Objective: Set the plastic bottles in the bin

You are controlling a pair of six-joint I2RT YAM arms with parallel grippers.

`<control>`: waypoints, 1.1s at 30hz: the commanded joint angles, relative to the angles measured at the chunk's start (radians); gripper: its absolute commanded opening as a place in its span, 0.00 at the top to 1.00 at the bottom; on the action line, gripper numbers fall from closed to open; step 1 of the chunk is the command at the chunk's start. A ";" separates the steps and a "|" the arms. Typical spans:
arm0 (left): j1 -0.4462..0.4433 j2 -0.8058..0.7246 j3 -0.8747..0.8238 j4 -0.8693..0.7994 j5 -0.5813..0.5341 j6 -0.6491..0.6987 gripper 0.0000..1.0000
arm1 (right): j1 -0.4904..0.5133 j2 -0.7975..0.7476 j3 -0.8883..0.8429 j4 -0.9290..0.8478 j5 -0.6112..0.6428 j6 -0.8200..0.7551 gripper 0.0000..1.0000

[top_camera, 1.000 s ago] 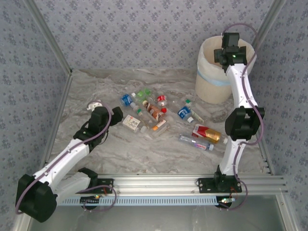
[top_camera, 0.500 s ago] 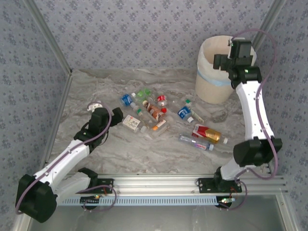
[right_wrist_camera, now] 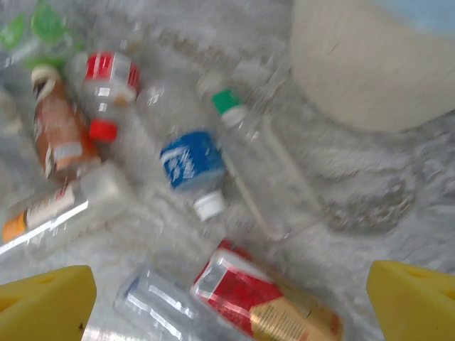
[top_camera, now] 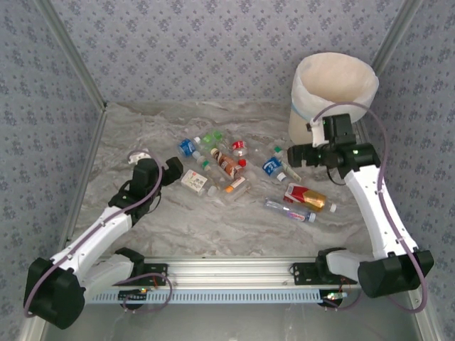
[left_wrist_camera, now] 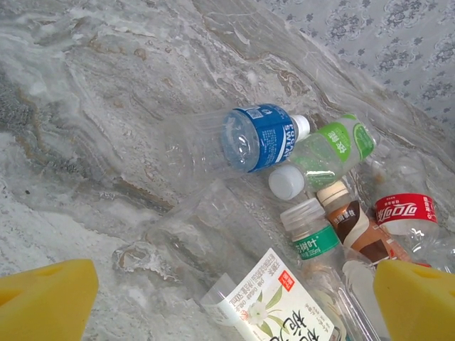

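Several plastic bottles lie in a loose heap mid-table: a blue-label one (top_camera: 188, 147), a green one (top_camera: 211, 138), a brown one (top_camera: 226, 163), a white-label one (top_camera: 193, 182), another blue-label one (top_camera: 271, 167), a red-and-gold one (top_camera: 306, 197) and a clear one (top_camera: 288, 210). The cream bin (top_camera: 334, 89) stands at the back right. My left gripper (top_camera: 173, 169) is open, above the table near the white-label bottle (left_wrist_camera: 284, 302), which lies below and ahead of its yellow pads (left_wrist_camera: 46, 298). My right gripper (top_camera: 294, 154) is open and empty, above the red-and-gold bottle (right_wrist_camera: 266, 298) and the blue-label bottle (right_wrist_camera: 188, 162).
Patterned walls and metal posts enclose the marble table (top_camera: 142, 128). An aluminium rail (top_camera: 234, 270) runs along the near edge. The bin wall (right_wrist_camera: 377, 64) stands close behind my right gripper. Bare marble lies at the far left and along the front.
My right arm has swung from above the bin's mouth down and left to the bottles on the table. The left arm has stayed put.
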 commanded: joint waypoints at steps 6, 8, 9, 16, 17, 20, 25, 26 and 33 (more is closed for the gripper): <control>0.007 -0.020 -0.010 0.012 0.012 -0.033 0.01 | 0.232 0.012 -0.185 -0.124 0.012 -0.227 0.00; 0.009 -0.019 -0.008 0.010 0.012 -0.033 0.00 | 0.263 0.036 -0.196 -0.117 -0.001 -0.248 0.00; 0.009 -0.017 -0.007 0.009 0.012 -0.033 0.01 | 0.285 0.050 -0.205 -0.117 0.004 -0.274 0.00; 0.010 -0.019 -0.006 -0.006 0.004 -0.030 0.00 | 0.358 0.177 -0.252 -0.138 0.064 -0.404 0.00; 0.010 -0.019 -0.007 -0.007 0.001 -0.030 0.00 | 0.366 0.189 -0.262 -0.132 0.077 -0.414 0.00; 0.010 -0.016 -0.007 -0.008 -0.002 -0.031 0.01 | 0.398 0.220 -0.292 -0.103 0.117 -0.431 0.00; 0.018 -0.014 0.005 -0.008 0.031 -0.054 0.01 | 0.424 0.275 -0.320 -0.062 0.156 -0.437 0.01; 0.017 -0.018 0.006 -0.004 0.035 -0.058 0.01 | 0.429 0.284 -0.324 -0.054 0.157 -0.441 0.00; 0.020 -0.033 -0.002 -0.007 0.026 -0.062 0.01 | 0.460 0.325 -0.360 0.049 0.150 -0.440 0.04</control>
